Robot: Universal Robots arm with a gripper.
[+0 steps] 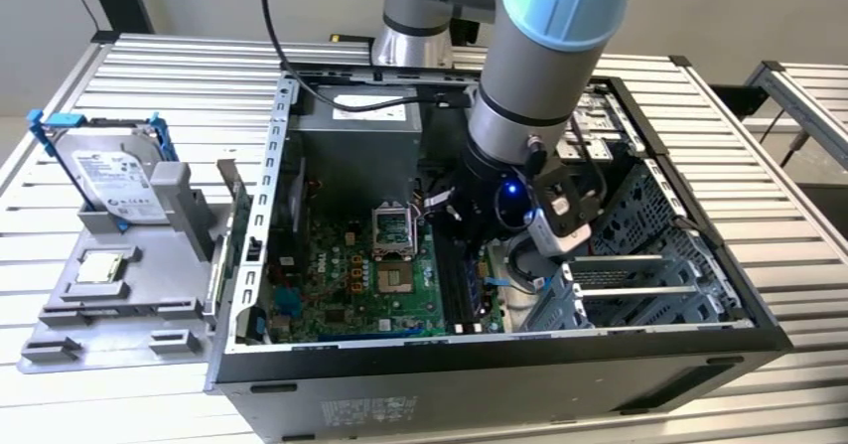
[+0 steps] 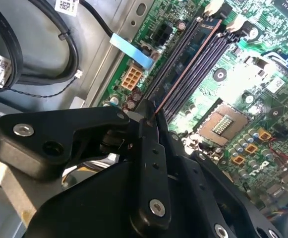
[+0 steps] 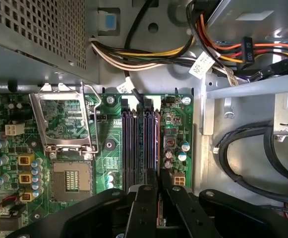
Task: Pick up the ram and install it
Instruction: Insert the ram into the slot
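The ram (image 2: 186, 69) shows edge-on as a thin long strip running out from between my fingers (image 2: 151, 148). It stands in line with the dark memory slots (image 3: 134, 148) of the green motherboard (image 1: 384, 275), at the slot nearest the case's metal wall. My gripper (image 3: 158, 191) is shut on the ram (image 3: 156, 148) at one end. In the exterior view the gripper (image 1: 523, 255) is down inside the open computer case (image 1: 530, 365), to the exterior view's right of the processor socket (image 1: 397, 230).
The open processor socket (image 3: 72, 178) lies beside the slots. Cable bundles (image 3: 148, 54) and black cables (image 3: 248, 153) run close by. A metal drive cage (image 1: 636, 265) stands to the exterior view's right of the gripper. Outside the case, a grey holder (image 1: 119, 305) carries a hard drive (image 1: 113, 176) and a small silver chip (image 1: 103, 265).
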